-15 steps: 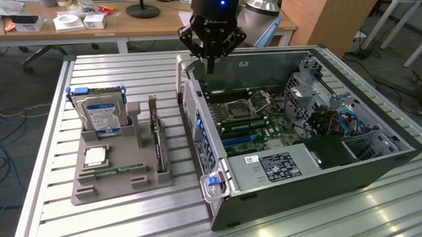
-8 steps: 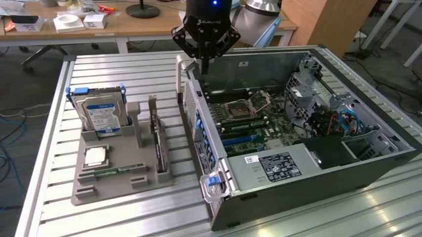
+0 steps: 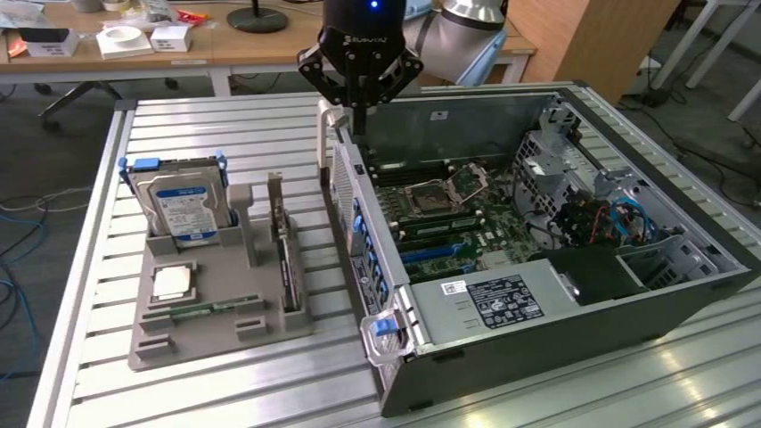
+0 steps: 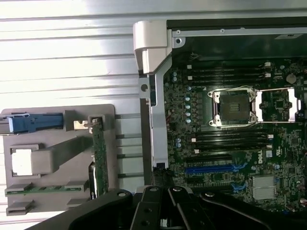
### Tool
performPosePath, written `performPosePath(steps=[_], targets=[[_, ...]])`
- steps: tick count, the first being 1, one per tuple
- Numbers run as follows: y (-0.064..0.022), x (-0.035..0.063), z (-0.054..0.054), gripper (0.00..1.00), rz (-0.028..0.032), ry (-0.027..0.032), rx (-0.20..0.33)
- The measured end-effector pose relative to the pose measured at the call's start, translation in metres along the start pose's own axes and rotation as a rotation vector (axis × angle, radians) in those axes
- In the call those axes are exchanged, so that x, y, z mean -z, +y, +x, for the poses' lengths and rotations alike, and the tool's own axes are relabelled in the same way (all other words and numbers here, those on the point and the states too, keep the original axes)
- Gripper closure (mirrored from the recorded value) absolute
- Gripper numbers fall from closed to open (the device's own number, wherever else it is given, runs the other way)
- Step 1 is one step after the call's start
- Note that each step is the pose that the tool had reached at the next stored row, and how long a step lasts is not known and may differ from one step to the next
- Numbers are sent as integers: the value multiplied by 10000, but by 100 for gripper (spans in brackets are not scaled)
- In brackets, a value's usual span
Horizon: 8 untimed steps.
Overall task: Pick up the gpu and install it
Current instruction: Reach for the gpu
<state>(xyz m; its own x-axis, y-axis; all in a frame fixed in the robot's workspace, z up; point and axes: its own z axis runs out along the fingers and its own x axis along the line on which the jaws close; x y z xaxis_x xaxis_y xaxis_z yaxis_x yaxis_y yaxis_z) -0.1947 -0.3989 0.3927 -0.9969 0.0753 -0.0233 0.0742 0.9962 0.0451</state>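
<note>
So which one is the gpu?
Find the open computer case, then the grey holder tray beside it. The gpu stands on edge along the tray's side nearest the case: a thin long card, not the blue-labelled hard drive or the little memory stick.

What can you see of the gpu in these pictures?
The gpu is a thin, dark card standing on its long edge in a slot of the grey holder, between the hard drive and the computer case. A metal bracket closes one end. Only the holder touches it; the gripper is apart, above the case wall.
</note>
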Motion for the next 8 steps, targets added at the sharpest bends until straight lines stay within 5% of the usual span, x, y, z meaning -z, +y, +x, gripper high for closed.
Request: performPosePath(steps=[8], targets=[[-9, 3, 122, 90, 0, 0, 0]])
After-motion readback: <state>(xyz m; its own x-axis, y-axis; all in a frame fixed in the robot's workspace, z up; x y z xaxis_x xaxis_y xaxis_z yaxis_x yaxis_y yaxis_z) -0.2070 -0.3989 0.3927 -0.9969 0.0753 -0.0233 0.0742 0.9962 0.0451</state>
